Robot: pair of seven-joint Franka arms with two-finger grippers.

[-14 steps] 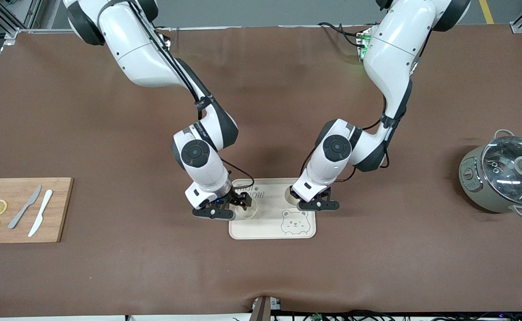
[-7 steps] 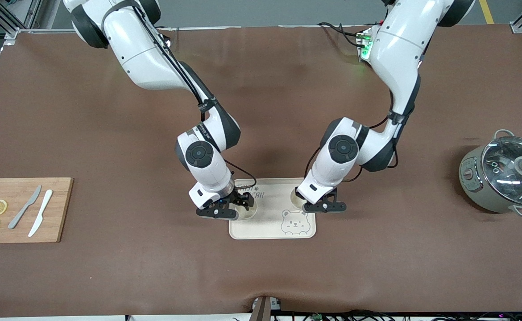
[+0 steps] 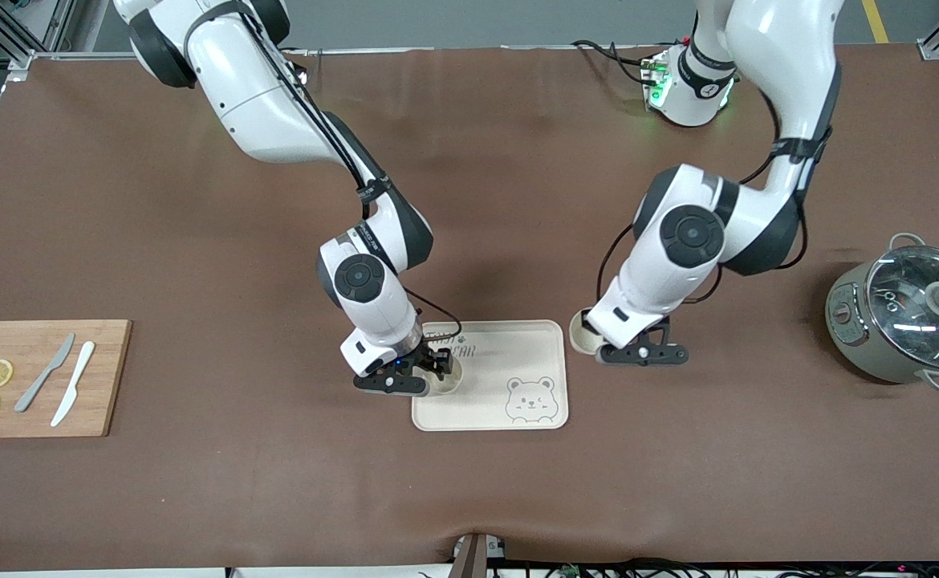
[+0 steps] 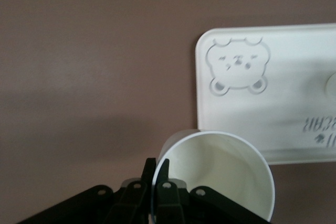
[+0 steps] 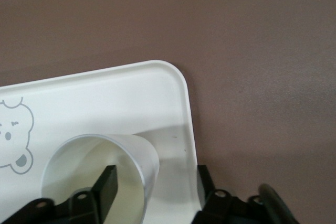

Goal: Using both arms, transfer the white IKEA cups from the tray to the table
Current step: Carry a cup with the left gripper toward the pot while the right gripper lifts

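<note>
A cream bear tray point(image 3: 495, 361) lies mid-table. My left gripper point(image 3: 638, 351) is shut on the wall of one white IKEA cup point(image 3: 583, 333) and holds it just off the tray's edge toward the left arm's end. In the left wrist view the fingers point(image 4: 164, 179) pinch that cup's point(image 4: 220, 174) rim, with the tray point(image 4: 294, 98) beside it. My right gripper point(image 3: 425, 374) is open around the second cup point(image 3: 447, 380), which stands on the tray corner toward the right arm's end. In the right wrist view one finger point(image 5: 107, 187) is inside this cup point(image 5: 142, 156) and the other is outside, in the air by the tray's edge.
A wooden cutting board point(image 3: 104, 377) with two knives and two lemon slices lies at the right arm's end. A grey-green lidded pot point(image 3: 903, 321) stands at the left arm's end.
My left gripper has carried its cup off the tray, toward the left arm's end of the table. The right gripper has stayed at its cup.
</note>
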